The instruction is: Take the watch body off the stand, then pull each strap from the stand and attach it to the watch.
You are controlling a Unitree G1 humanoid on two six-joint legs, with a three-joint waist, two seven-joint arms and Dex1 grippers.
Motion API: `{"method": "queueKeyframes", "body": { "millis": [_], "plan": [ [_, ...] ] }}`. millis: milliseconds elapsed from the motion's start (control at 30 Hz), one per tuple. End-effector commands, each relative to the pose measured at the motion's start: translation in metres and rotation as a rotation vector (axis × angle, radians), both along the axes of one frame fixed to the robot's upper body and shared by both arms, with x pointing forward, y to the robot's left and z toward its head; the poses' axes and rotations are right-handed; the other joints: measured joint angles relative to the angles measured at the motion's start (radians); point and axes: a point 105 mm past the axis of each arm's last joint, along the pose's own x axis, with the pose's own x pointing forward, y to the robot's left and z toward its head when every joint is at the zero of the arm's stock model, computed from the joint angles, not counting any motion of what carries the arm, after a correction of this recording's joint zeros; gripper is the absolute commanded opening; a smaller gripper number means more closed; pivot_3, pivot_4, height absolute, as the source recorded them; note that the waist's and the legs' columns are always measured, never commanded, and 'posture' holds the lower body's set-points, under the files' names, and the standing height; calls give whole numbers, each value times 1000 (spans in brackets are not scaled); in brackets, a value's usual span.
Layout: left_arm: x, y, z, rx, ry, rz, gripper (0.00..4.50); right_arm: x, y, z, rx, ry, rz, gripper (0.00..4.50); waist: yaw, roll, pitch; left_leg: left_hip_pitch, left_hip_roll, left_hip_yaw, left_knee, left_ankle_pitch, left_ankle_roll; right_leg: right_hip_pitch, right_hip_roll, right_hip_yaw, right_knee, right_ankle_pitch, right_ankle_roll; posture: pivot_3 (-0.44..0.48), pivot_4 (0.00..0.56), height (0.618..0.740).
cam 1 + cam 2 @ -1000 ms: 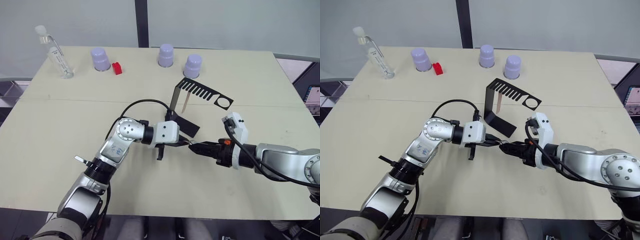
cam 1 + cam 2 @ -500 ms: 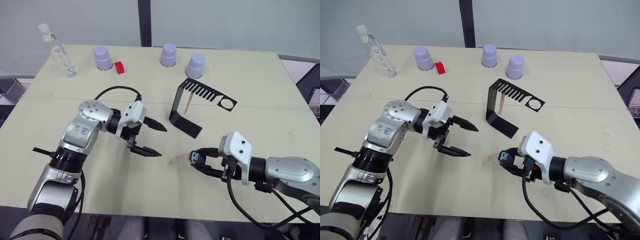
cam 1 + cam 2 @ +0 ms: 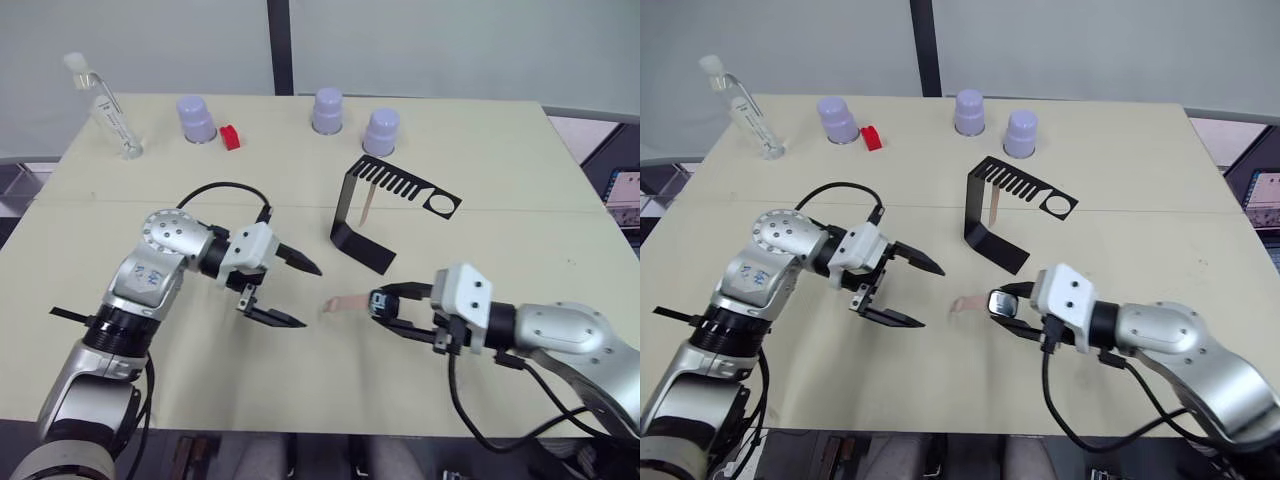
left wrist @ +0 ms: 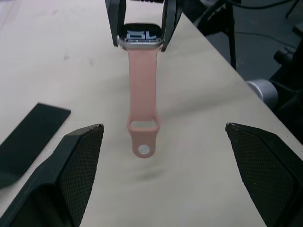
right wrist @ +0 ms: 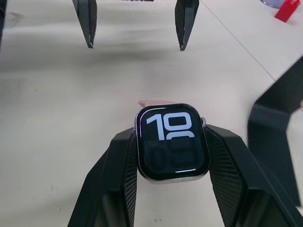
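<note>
My right gripper (image 3: 383,304) is shut on the watch body (image 5: 173,142), a small black case whose dark screen shows light digits. It holds the case well above the table, in front of the stand. One pink-tan strap (image 4: 143,94) is fixed to the case and sticks out toward my left gripper (image 3: 311,297). That gripper stands wide open a short way off, with nothing between its fingers (image 4: 71,170). The black stand (image 3: 349,202) sits behind, and the other strap (image 3: 369,206) hangs from its slotted top plate.
Three purple cups (image 3: 197,118) (image 3: 327,109) (image 3: 380,131) and a small red block (image 3: 230,137) line the far edge. A clear bottle (image 3: 103,104) stands at the far left corner. The table's front edge (image 3: 330,425) lies well in front of both grippers.
My left gripper has opened, let go of the strap and drawn back to the left. The strap stays on the watch body in my right gripper.
</note>
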Motion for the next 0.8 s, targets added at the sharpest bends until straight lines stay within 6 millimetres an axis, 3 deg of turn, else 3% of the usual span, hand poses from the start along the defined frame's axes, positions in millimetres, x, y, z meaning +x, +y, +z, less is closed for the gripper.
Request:
{"method": "queueKeyframes", "body": {
  "millis": [33,200,400,600,733,800],
  "plan": [
    [3,14,0,33,-45,25,4453,4,16,-16,-39,36,69,1583,1,0,0,0,0,0,0,0,0,0,0,0,0,0,0,0,150,739],
    [1,19,-13,61,-69,35,4453,18,18,-51,-155,93,66,1583,7,0,0,-1,0,0,1,-1,1,-1,-1,0,0,0,0,0,150,739],
    [0,14,-21,51,-78,36,4453,29,14,-58,-202,90,36,1583,4,0,0,-1,0,1,0,-1,1,-2,-1,0,1,0,0,0,150,739],
    [5,11,-16,-12,-54,66,4500,18,-3,-41,-223,60,63,4469,6,0,0,-1,0,1,1,-1,1,-2,-1,0,2,0,0,0,150,739],
    [4,25,-9,-70,10,127,4500,-3,-33,-17,-139,79,15,4469,8,0,0,-1,0,0,0,-2,2,-1,-1,0,1,0,0,0,150,739],
    [1,53,-8,-61,68,220,4500,-12,-72,-8,-84,114,-115,4469,6,0,0,-1,0,0,-1,-2,2,0,0,-1,1,0,0,0,150,739]
  ]
}}
